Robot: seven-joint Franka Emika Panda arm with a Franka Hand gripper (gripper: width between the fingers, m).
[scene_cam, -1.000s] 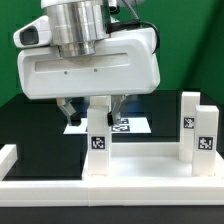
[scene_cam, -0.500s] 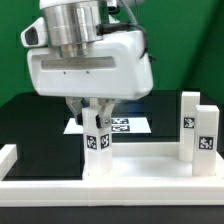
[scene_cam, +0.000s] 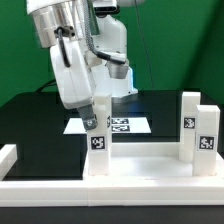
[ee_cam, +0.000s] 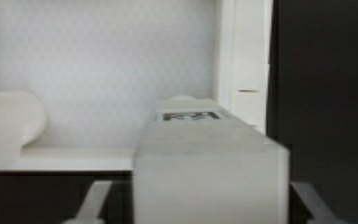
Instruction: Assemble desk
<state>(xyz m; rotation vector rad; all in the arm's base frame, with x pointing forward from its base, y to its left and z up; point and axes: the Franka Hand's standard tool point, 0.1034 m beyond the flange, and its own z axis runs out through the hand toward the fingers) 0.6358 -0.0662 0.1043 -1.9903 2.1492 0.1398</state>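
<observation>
Arm: I see the robot arm leaning in from the upper part of the exterior view, tilted, its white wrist housing twisted toward that view's left.
Claw: the gripper [scene_cam: 97, 113] sits at the top of a standing leg [scene_cam: 98, 146]; one finger [scene_cam: 101, 110] lies against the leg's upper end. The jaws are clamped on the leg.
Held leg: a small white block, upright, with a black-and-white tag on its face, standing on the desk top [scene_cam: 140, 168]. In the wrist view the leg [ee_cam: 208, 160] fills the foreground, blurred, its tag only just readable.
Desk top: a wide white tray with a raised rim, lying across the front of the black table [scene_cam: 30, 125].
Other legs: two more tagged blocks [scene_cam: 197, 134] stand upright together at the exterior view's right, on the desk top.
Marker board: the marker board [scene_cam: 125, 125] lies flat on the table behind the held leg.
Backdrop: a green wall [scene_cam: 180, 50] behind the rig.
</observation>
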